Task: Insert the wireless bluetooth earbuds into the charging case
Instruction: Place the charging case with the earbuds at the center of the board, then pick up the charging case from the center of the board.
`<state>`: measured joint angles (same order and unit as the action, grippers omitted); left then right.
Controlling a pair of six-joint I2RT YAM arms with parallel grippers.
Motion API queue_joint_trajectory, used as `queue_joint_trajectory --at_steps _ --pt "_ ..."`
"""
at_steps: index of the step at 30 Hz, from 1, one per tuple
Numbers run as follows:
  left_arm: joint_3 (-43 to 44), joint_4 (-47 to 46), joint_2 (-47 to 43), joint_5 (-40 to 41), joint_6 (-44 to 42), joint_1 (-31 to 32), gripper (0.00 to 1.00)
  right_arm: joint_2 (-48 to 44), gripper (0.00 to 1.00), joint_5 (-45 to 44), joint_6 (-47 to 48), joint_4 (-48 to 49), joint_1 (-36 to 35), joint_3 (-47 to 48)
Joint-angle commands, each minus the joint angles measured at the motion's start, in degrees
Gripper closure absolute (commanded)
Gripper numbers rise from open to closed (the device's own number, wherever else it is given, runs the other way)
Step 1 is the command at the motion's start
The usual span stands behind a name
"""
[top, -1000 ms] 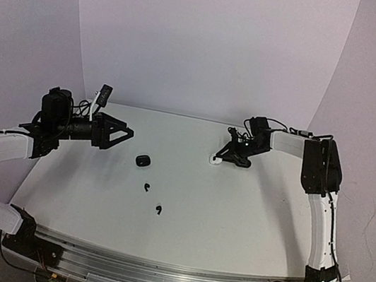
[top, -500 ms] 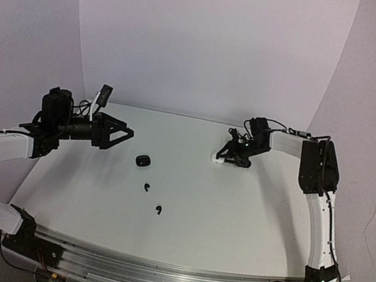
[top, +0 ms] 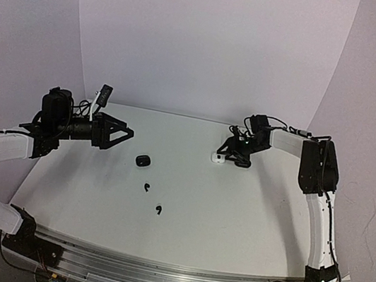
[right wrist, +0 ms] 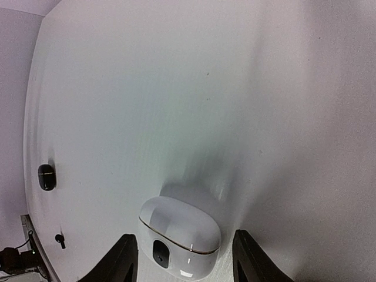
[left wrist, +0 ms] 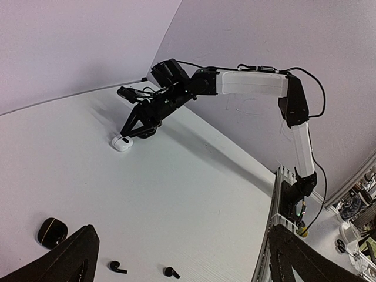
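Note:
A closed white charging case (right wrist: 179, 237) lies on the table at the back right, also in the top view (top: 218, 159) and the left wrist view (left wrist: 122, 144). My right gripper (right wrist: 185, 252) is open, its fingers either side of that case and apart from it; it also shows in the top view (top: 227, 156). A closed black case (top: 143, 160) lies mid-table. Two black earbuds (top: 146, 187) (top: 158, 210) lie loose in front of it, also in the left wrist view (left wrist: 118, 267) (left wrist: 171, 272). My left gripper (top: 128, 133) is open and empty, above the table's left. No white earbuds show.
The table's back edge meets a curved white backdrop (top: 201, 57). A metal rail (top: 167, 274) runs along the near edge, with the arm bases on it. The right arm (left wrist: 252, 82) stretches along the table's right side.
The right gripper has shifted slightly toward the back right, and the white case now sits a little farther right. The left arm, black case and earbuds have not moved.

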<state>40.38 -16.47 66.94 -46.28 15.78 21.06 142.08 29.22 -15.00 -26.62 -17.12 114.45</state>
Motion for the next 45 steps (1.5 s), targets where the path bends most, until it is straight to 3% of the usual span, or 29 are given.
queue_joint_trajectory --at_steps 1,5,9,13,16,19,23,25,29,37,45 --pt "1.77 -1.28 0.03 0.3 -1.71 -0.14 0.01 -0.96 0.46 -1.47 0.77 -0.63 0.0 1.28" --pt "1.92 1.36 0.51 1.56 -5.4 -0.14 0.01 -3.33 0.44 -0.95 0.42 -0.58 -0.43 3.65" --pt "5.59 14.41 4.66 2.94 -19.46 -0.54 0.05 -5.98 0.39 -0.53 1.38 -0.53 -2.21 9.8" --pt "15.9 34.14 15.41 1.06 -38.79 -3.75 0.04 -9.28 0.25 -1.14 4.04 -0.27 -4.11 13.48" --pt "24.81 45.22 24.67 4.77 -52.52 -5.38 0.01 -12.83 0.03 -2.52 6.84 0.13 -5.89 12.02" --pt "31.8 49.4 32.33 9.42 -61.29 -5.29 0.0 -16.97 0.02 -4.04 8.54 1.16 -7.38 8.07" --pt "47.9 59.31 47.93 10.3 -63.18 -5.0 0.01 -23.39 0.02 -6.24 10.27 3.92 -9.19 -0.24" --pt "50.85 58.43 51.47 12.83 -65.23 -3.32 0.03 -26.57 0.02 -8.14 11.57 4.57 -10.05 -3.99" --pt "46.48 51.04 51.05 17.18 -70.75 -0.13 0.02 -32.13 0.02 -9.3 11.7 7.18 -11.39 -11.7" --pt "47.94 48.25 56.6 20.7 -66.45 1.72 0.04 -37.33 0.02 -11.74 11.75 9.61 -13.47 -19.59" --pt "46.05 45.16 57.99 20.76 -64.86 2.53 0.18 -37.77 0.02 -12.32 11.56 10.42 -13.86 -20.86"
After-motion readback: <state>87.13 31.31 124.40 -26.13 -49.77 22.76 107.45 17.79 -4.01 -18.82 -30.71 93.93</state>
